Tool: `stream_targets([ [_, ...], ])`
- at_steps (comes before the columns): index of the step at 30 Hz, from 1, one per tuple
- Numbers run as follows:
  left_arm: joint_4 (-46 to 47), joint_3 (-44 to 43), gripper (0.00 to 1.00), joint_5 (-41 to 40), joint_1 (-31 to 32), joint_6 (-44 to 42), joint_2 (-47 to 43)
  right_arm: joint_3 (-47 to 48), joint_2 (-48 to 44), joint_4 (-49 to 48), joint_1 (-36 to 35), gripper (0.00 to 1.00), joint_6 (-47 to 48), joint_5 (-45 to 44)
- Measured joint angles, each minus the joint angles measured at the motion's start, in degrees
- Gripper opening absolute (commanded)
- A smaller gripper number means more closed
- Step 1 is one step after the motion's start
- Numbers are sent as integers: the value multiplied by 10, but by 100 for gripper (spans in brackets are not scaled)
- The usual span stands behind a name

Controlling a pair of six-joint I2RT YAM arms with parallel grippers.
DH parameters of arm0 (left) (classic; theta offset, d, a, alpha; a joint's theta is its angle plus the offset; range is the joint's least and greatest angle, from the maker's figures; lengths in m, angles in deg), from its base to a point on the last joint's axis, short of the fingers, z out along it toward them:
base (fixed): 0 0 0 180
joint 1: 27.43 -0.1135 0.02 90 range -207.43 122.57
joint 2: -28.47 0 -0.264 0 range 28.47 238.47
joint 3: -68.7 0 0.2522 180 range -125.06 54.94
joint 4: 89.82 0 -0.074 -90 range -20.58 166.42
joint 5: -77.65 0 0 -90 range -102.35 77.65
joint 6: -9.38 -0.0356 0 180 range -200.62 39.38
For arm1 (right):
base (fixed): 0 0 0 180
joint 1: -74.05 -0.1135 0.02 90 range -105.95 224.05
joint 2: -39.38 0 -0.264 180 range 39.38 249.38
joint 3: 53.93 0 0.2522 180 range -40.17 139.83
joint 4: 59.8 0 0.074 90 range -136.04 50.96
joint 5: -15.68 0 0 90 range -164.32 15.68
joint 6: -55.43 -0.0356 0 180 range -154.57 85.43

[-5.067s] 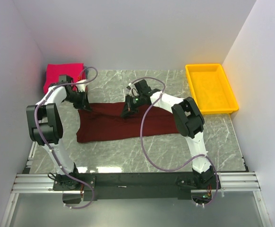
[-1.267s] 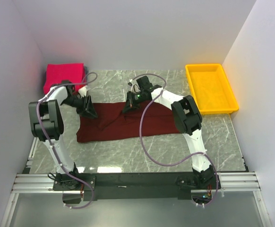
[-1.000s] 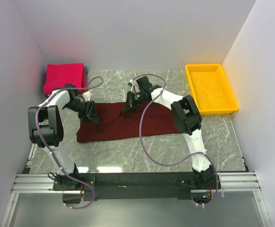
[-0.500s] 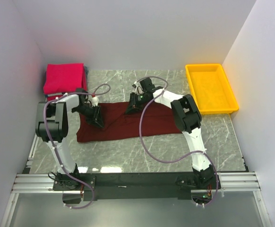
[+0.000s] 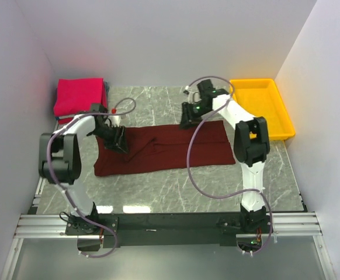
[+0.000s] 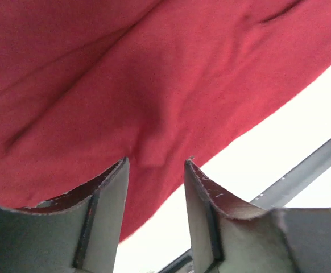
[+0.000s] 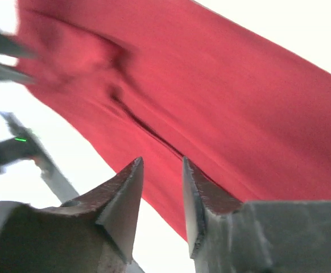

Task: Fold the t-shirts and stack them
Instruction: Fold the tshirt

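A dark maroon t-shirt (image 5: 158, 154) lies as a long folded strip across the table's middle. A bright pinkish-red t-shirt (image 5: 78, 96) rests folded at the back left corner. My left gripper (image 5: 121, 143) hovers over the maroon shirt's left part, open, with nothing between its fingers; its wrist view shows the gripper (image 6: 156, 162) just above the cloth (image 6: 154, 74). My right gripper (image 5: 186, 121) is at the strip's far edge, right of centre, open and empty. In the right wrist view the gripper (image 7: 161, 161) points down at the maroon cloth (image 7: 222, 102), where a dark fold line runs.
A yellow plastic tray (image 5: 284, 119) stands at the back right. White walls close in the table on three sides. The arms' base rail (image 5: 170, 224) runs along the near edge. Purple cables loop from both arms over the table.
My right gripper has opened, let go of the maroon shirt and moved right and back along its far edge. My left gripper has slid right over the shirt's left part.
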Motion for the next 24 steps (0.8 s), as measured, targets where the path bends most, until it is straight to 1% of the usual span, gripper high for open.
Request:
stream_targets([
  [3,-1,-1,43,-9,-2,-9,-58,-1,-11,56,26,31,68,-53],
  [4,-2,-3,39,-11,-2,-9,-71,-4,-12,70,33,30,89,-80],
  [7,2,-6,35,-26,-2,-3,-76,-18,-12,99,43,27,141,-163],
  [9,7,-6,33,-42,-2,3,-61,-21,-9,114,42,24,166,-205],
  [10,11,-6,31,-49,-2,8,-51,-21,-7,117,40,23,177,-227],
  [16,21,-6,28,-94,1,26,4,-26,22,110,35,23,225,-321],
  [20,30,-8,25,-123,4,30,28,-61,16,96,29,20,247,-362],
  [24,6,-54,25,-134,7,39,69,-120,-18,73,2,13,271,-413],
])
